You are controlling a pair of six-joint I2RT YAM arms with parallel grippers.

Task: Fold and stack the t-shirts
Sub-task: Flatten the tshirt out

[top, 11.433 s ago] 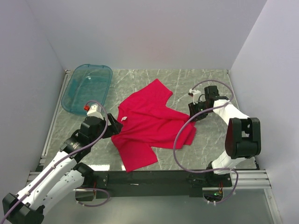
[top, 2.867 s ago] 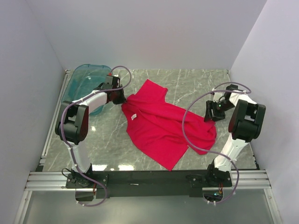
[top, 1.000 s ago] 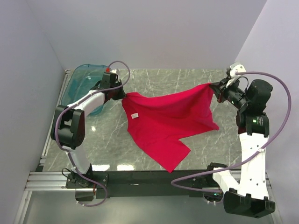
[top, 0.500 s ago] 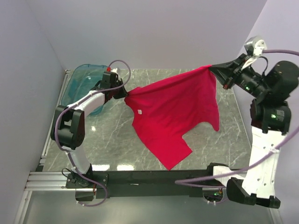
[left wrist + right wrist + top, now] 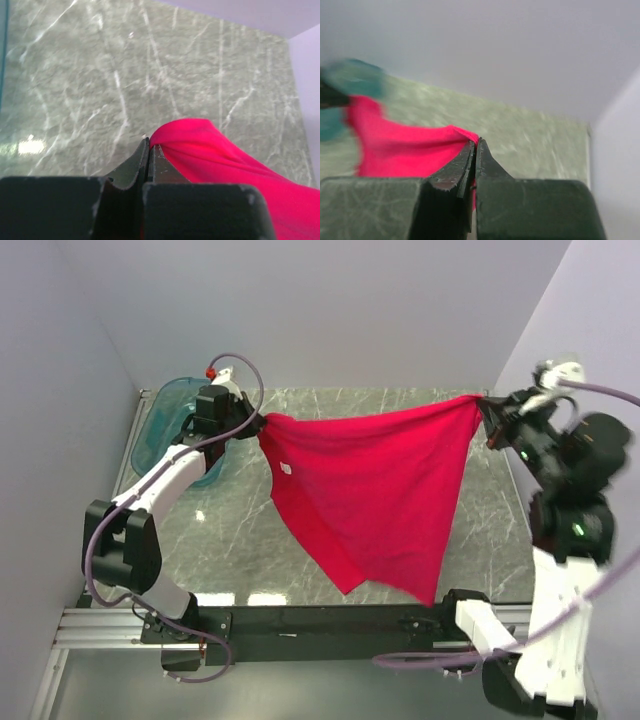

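Red t-shirt (image 5: 370, 490) spans left to right in the air, its lower point hanging down. Your left gripper (image 5: 257, 424) and right gripper (image 5: 485, 406) each clamp one upper corner.

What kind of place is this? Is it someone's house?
Most likely a robot lab booth, not a house. A left arm and a right arm are bolted at the edge of a marble-look table, plain white walls box it in, and they hold up one red t-shirt.
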